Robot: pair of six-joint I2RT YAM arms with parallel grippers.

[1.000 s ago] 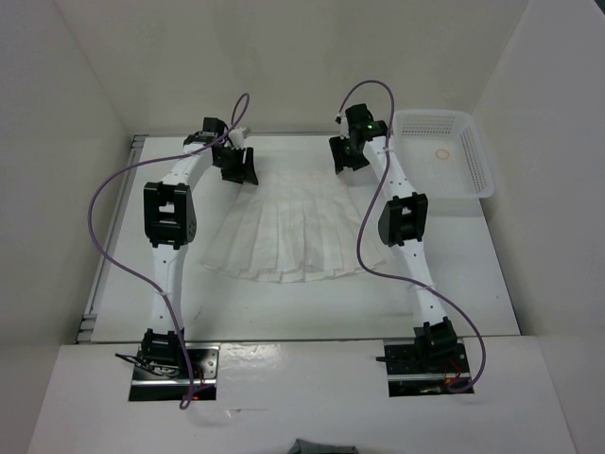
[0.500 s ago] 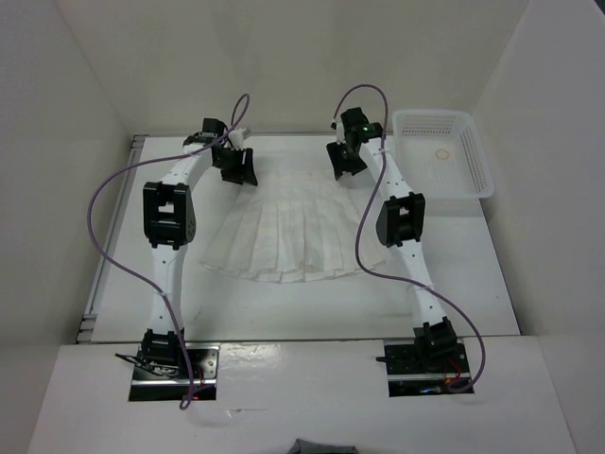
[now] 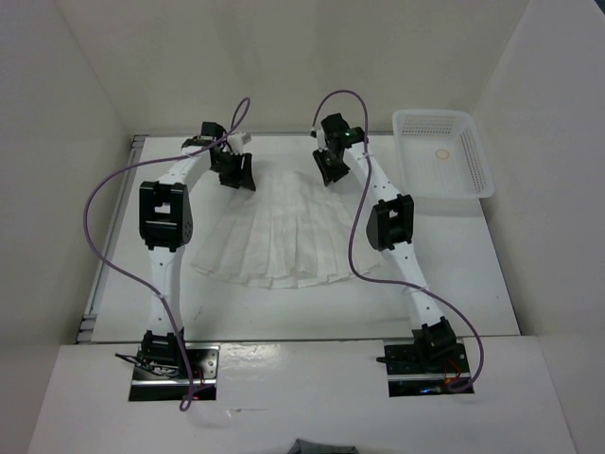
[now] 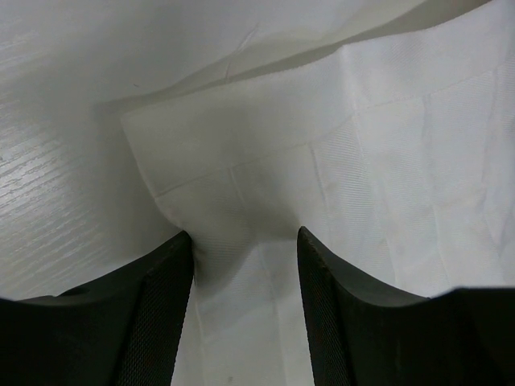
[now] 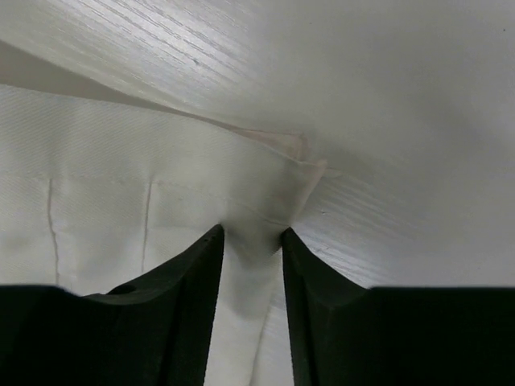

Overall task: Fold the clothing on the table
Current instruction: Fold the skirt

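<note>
Starting nearest the arm bases: the flat matte white rectangular table has the white, thin, pleated, fan-shaped clothing spread out in the middle. The wide hem faces the robot and the narrow waistband points away.

My guess is this stuff is super light and floppy, and a bit slidey on that surface. The pleats will want to splay if it's dragged. The two waistband corners look like the sane place to grab, since the band is the stiffest bit.

That's where both arms are. The left gripper sits at the left corner and the right gripper at the right one.

The overhead view can't show what the fingers are doing, but the wrist cams can. The left fingers stand about half apart with cloth bunched between them, and I can't tell if they've actually got it. The right fingers are much closer together and are still closing on the band corner.

Only the overhead shows the white plastic lattice basket, far right and well apart from the clothing.
</note>
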